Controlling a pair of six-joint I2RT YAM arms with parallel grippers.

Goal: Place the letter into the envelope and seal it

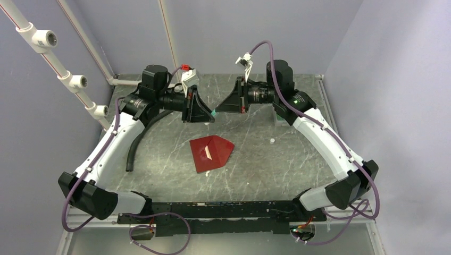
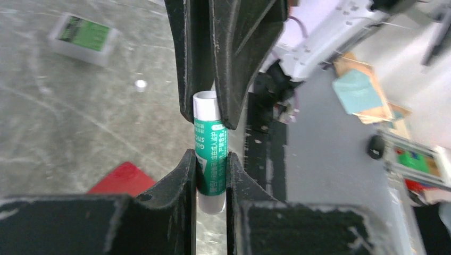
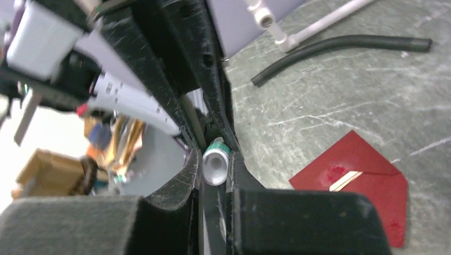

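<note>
1. Your left tool (image 2: 211, 159) is clamping the green glue stick (image 2: 211, 141) by its body, above the counter's (image 1: 266, 164) far middle.
2. Your right tool (image 3: 214, 158) is gripping that stick's white end, jaws pressed on it.
3. The envelope (image 1: 213, 153) is lying flat mid-counter, with a pale strip (image 3: 345, 180) showing at its flap.

Walls: plain pale lavender panels (image 1: 223, 32)
Tabletop: scratched grey-green stone-patterned slab (image 1: 266, 170)
Far-left corner: white plastic pipe frame (image 1: 72, 81)

Envelope (image 1: 211, 153) dark red; glue stick (image 2: 211, 159) green, white; table (image 1: 266, 170) grey, marbled.
</note>
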